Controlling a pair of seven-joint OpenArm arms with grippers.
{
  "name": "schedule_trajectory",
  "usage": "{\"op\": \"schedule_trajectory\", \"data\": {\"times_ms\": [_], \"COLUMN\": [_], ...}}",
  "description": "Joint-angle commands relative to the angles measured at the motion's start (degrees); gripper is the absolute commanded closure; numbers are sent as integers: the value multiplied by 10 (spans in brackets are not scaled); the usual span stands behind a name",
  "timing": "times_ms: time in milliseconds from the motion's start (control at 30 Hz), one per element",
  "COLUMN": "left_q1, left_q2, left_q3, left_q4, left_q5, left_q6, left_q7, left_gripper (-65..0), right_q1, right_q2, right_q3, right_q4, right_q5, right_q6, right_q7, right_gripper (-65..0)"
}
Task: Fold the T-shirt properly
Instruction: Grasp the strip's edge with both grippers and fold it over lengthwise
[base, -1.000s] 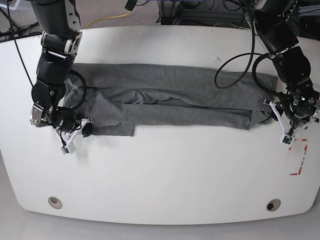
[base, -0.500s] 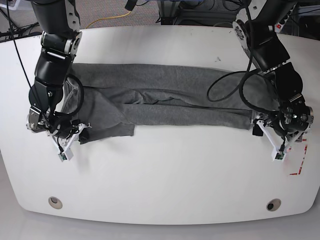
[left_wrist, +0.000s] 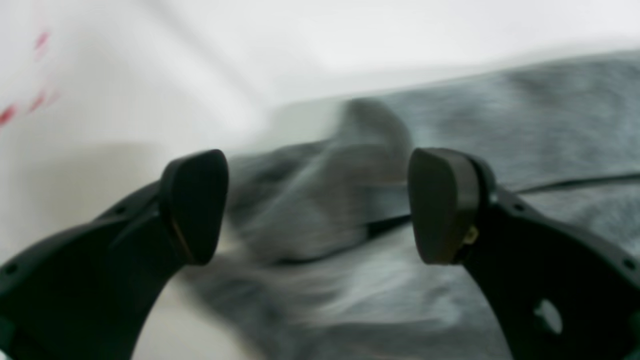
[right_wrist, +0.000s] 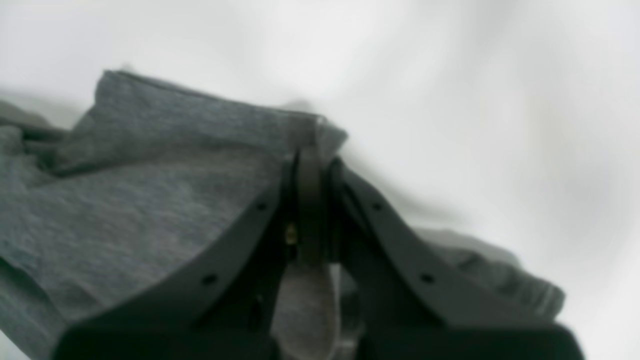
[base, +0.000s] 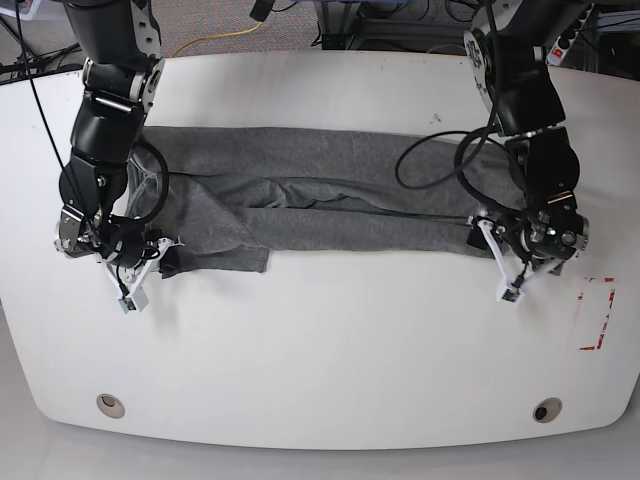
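Note:
The grey T-shirt (base: 330, 195) lies as a long folded band across the white table (base: 330, 350). On the left of the base view, my right gripper (base: 163, 262) is shut on the shirt's lower left corner. The right wrist view shows the fabric (right_wrist: 150, 190) pinched between the closed jaws of the right gripper (right_wrist: 310, 165). My left gripper (base: 497, 250) sits at the shirt's right end. It is open wide in the left wrist view (left_wrist: 317, 207), with blurred cloth (left_wrist: 550, 125) lying below and between its pads (left_wrist: 195, 205), and nothing is held.
A red tape outline (base: 598, 312) marks the table near its right edge. Two round fittings (base: 110, 404) (base: 546, 410) sit near the front edge. Black cables (base: 440, 165) loop over the shirt's right part from the left arm.
My left gripper has opened wide and moved left from the table's right edge onto the shirt's right end. The right gripper stays shut on the left corner, barely shifted.

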Motion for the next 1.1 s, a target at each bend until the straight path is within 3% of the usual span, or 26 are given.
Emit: {"op": "schedule_trajectory", "data": {"times_ms": [0,167,300,767,833,967,1067], "left_q1": [-9,-8,-8,-8,-8,-9,-13], "left_q2": [-13,-16,-19,-55,-55,-56,-56], "left_q3": [3,3,2,12,20,24,24], "left_q4": [18,24,21,18,18,7,-20], "left_q5": [2,5,6,7,7,7,7], "left_q6": [0,4,4,4,4,4,4], "left_q7": [-3,-3,-3,-2,-2,-2,-3], "left_gripper": [-526,-497,-388,-371,-318,-113,-21], "right_q1": [18,16,16,16,16,16,16], "right_q2": [9,7,7,7,7,7,7], "right_q3": [2,2,2,3,3,3,5], "right_q4": [11,11,11,11,11,11,11], "right_q5": [11,11,11,11,11,12,12], "right_q6": [3,3,3,3,3,3,3], "right_q7": [11,11,12,12,12,12,12], "right_gripper": [0,0,0,0,0,0,0]}}
